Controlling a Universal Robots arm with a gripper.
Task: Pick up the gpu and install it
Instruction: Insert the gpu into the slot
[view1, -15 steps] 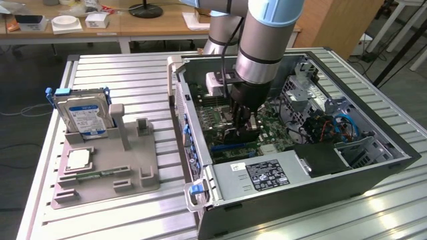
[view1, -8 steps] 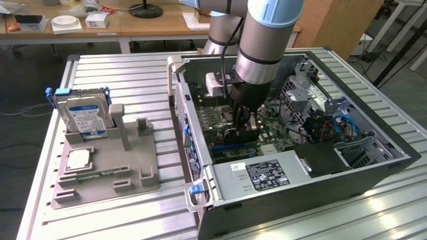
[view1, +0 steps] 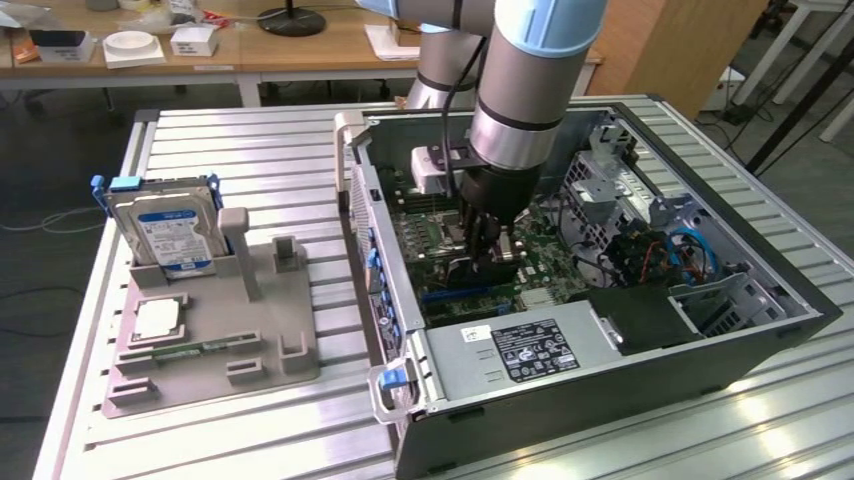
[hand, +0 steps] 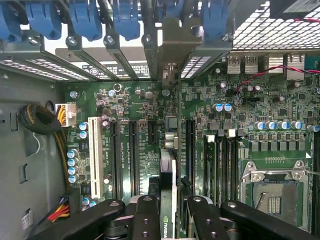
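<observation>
Black fingers of the gripper are clamped on the gpu, which we see edge-on over the green motherboard. At the centre of the exterior frame the card hangs inside the open computer case, low over the board. We judge that seating it is the step in hand. We would hold the card upright, parallel to the black expansion slots, with its bracket end toward the rear slot covers, and press evenly.

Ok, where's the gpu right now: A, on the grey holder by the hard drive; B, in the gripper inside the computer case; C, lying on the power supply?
B: the gripper holds the gpu edge-on between its fingers, above the motherboard inside the computer case.
</observation>
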